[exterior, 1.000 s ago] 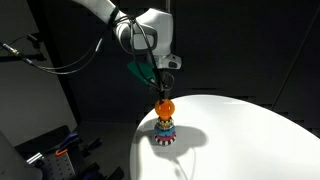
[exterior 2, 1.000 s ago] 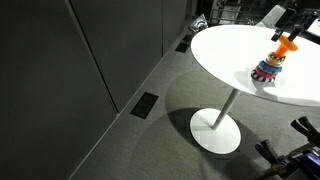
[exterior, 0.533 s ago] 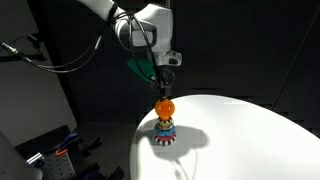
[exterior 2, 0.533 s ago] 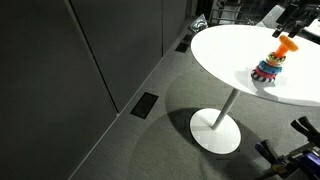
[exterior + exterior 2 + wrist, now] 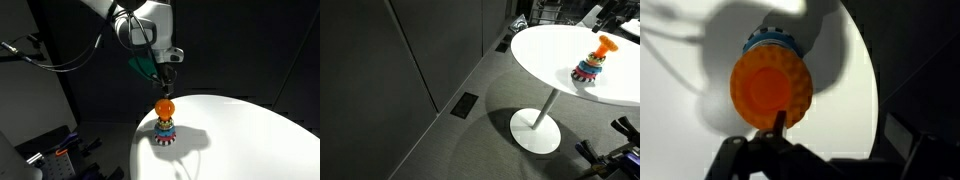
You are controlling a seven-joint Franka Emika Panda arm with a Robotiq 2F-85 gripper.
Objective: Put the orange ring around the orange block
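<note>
Orange ring (image 5: 164, 106) sits on the very top of the stack of coloured rings (image 5: 164, 128), which stands on the white surface (image 5: 240, 130). My claw (image 5: 165, 88) hangs straight above it, spread as wide as it goes and holding nothing, with a small gap between its tips and the ring.

From the wrist view the ring (image 5: 745, 75) fills the middle of the picture. I take the slightly darker round patch at its centre to be the tip of the orange block (image 5: 770, 92), so the ring seems threaded on. I cannot tell how far down it has settled.

The risk is that the ring is only perched on the tip. A brush from a finger as I pull away would flip it off, or rock the whole stack. The stack also stands near the left rim of the surface in an exterior view, so a loose ring could roll over the edge to the floor (image 5: 440, 140).

The ring lies flat, its hole pointing straight up. It has no long axis of its own, while the block's long axis stands upright through it. In an exterior view the orange top (image 5: 607, 42) seems to lean right, which may only be the camera's slant.
</note>
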